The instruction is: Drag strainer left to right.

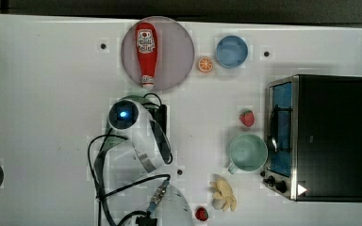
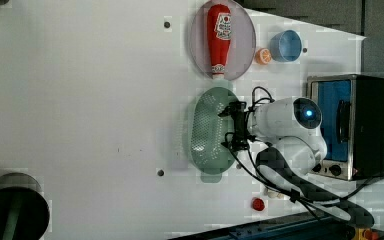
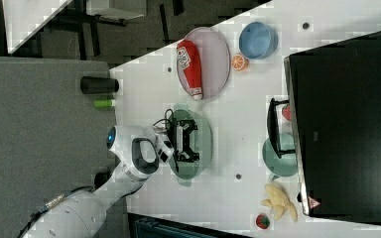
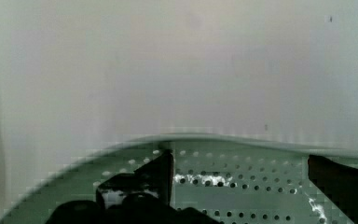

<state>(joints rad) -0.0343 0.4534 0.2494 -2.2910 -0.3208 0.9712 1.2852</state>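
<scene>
Pale mint-green plastic, oval and pricked all over with small holes, the strainer (image 2: 211,131) lies on the white surface (image 2: 80,100) just below the plate (image 2: 240,30) with the ketchup bottle (image 2: 218,37) in the left view. The jaws (image 4: 240,172) stand spread apart inside its bowl, gripping nothing.

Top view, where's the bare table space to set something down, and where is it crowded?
The widest bare stretch runs across the top view's left, from the plate and strainer outward. A smaller patch lies between strainer and mug. It is crowded by the toaster oven: mug, strawberry, blue bowl, orange slice.
</scene>
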